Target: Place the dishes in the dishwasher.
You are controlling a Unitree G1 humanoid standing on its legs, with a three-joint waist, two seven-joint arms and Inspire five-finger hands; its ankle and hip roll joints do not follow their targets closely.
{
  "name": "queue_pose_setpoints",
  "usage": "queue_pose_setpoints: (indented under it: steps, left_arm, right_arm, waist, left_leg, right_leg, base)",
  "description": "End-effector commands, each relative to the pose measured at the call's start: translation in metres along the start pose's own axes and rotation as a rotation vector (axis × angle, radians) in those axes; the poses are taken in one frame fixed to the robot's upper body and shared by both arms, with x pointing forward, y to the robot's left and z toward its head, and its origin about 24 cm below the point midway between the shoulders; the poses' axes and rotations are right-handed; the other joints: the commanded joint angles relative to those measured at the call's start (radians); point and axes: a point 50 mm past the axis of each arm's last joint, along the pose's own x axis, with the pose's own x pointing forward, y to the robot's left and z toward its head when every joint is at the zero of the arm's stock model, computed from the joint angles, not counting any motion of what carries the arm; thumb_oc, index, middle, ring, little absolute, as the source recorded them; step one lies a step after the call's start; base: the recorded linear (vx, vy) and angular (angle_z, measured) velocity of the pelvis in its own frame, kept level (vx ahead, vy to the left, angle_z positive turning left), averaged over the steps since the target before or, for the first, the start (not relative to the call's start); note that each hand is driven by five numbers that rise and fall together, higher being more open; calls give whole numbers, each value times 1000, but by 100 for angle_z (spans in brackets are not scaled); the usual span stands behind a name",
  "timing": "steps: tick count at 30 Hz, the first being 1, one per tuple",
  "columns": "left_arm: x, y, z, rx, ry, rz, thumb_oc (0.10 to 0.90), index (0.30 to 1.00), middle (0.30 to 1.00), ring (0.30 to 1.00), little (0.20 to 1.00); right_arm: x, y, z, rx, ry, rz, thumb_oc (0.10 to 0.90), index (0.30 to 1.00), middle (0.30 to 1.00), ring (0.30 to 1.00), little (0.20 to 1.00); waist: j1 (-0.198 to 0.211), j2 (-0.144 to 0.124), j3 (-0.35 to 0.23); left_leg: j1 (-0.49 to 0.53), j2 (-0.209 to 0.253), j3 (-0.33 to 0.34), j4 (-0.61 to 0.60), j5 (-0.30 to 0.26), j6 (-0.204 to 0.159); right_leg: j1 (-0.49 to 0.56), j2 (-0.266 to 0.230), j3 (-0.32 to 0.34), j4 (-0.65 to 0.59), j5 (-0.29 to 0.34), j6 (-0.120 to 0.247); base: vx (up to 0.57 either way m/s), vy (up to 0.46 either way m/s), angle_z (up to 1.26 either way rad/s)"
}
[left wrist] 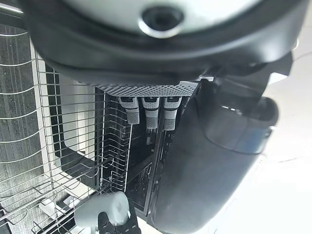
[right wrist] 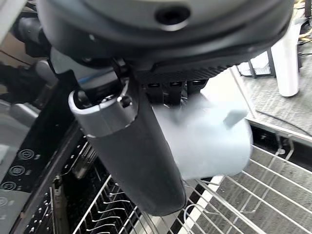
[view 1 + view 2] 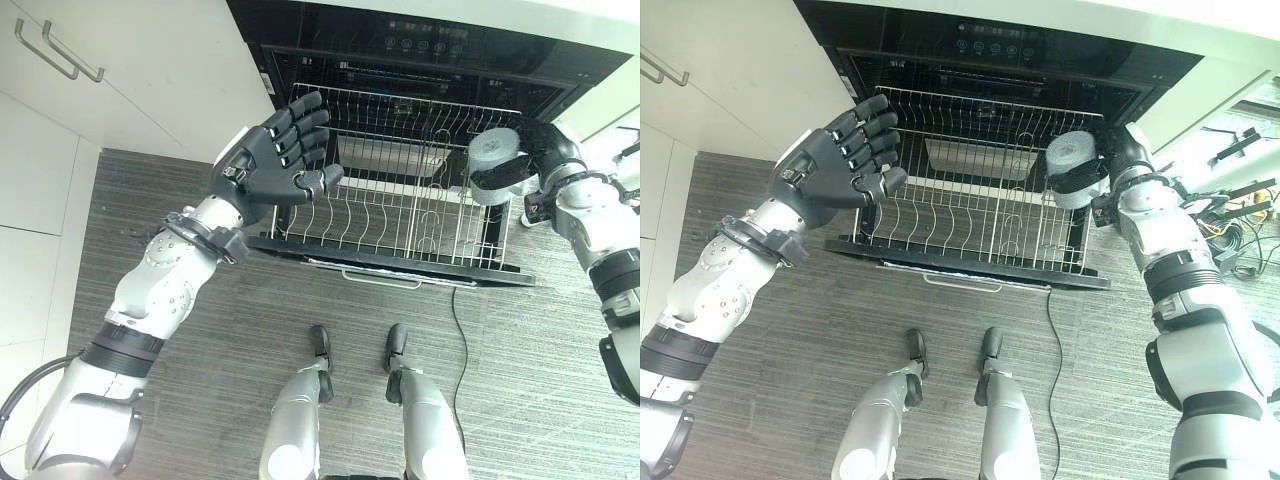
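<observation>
The dishwasher (image 3: pixel 430 45) stands open with its wire rack (image 3: pixel 390 215) pulled out over the floor. My right hand (image 3: pixel 540 150) is shut on a pale grey cup (image 3: pixel 493 152) and holds it upside down above the rack's right edge. In the right wrist view the thumb (image 2: pixel 131 156) lies across the cup (image 2: pixel 209 141) and the fingers curl behind it. My left hand (image 3: pixel 270 165) hovers open, holding nothing, over the rack's left edge with its palm facing the rack. The cup (image 1: pixel 100 212) also shows small in the left wrist view, past the straight fingers (image 1: pixel 148 109).
White cabinets with metal bar handles (image 3: pixel 60 50) stand to the left of the dishwasher. Grey plank floor (image 3: pixel 250 330) lies in front of it. The rack's front handle (image 3: pixel 380 278) juts toward me. Cables and stands (image 3: pixel 1240 190) clutter the floor at the right.
</observation>
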Motion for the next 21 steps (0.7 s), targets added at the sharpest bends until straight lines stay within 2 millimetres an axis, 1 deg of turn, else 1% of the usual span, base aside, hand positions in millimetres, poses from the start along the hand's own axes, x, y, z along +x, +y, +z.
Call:
queue_pose_setpoints:
  steps: [1, 8, 13, 15, 17, 21]
  left_arm:
    - [4, -26, 57, 37, -308, -126, 800, 900, 900, 900, 900]
    - [4, -27, 58, 36, -311, -124, 800, 900, 900, 900, 900]
    - [3, -26, 57, 41, -315, -120, 800, 900, 900, 900, 900]
    - [1, -26, 57, 41, -318, -114, 800, 900, 900, 900, 900]
    - [-2, -25, 57, 45, -328, -105, 800, 900, 900, 900, 900]
    - [-6, -24, 55, 40, -340, -90, 800, 900, 900, 900, 900]
  right_arm:
    - [-9, -46, 66, -25, -261, -159, 800, 900, 900, 900, 900]
    - [-9, -43, 62, 1, -256, -149, 800, 900, 900, 900, 900]
    - [-11, -45, 66, 29, -291, -168, 800, 900, 900, 900, 900]
    - [-14, -47, 68, 63, -315, -183, 800, 900, 900, 900, 900]
    - [-20, -51, 78, 136, -380, -220, 800, 900, 900, 900, 900]
    - [-28, -51, 80, 256, -429, -228, 800, 900, 900, 900, 900]
  waist:
    - [0, 23, -48]
    - [-3, 23, -47]
    - [-5, 22, -49]
    - [-8, 21, -49]
    - [-12, 20, -53]
    - [-19, 18, -58]
  left_leg:
    - [-13, 26, -73, 61, -121, -81]
    - [-15, 24, -72, 61, -121, -79]
    - [-16, 25, -72, 61, -122, -80]
    - [-14, 26, -72, 61, -123, -80]
    - [-12, 27, -71, 61, -126, -80]
    - [-9, 27, -70, 61, -130, -79]
  right_leg:
    - [-12, -12, 6, 51, -99, 97]
    - [-14, -10, 8, 51, -99, 95]
    - [-14, -9, 10, 51, -100, 94]
    - [-14, -8, 11, 51, -101, 94]
    - [-11, -6, 15, 51, -103, 94]
    - [-11, -3, 20, 51, -104, 93]
  base:
    - [0, 0, 0]
    - [0, 0, 0]
    - [0, 0, 0]
    - [0, 0, 0]
    - [0, 0, 0]
    - [0, 0, 0]
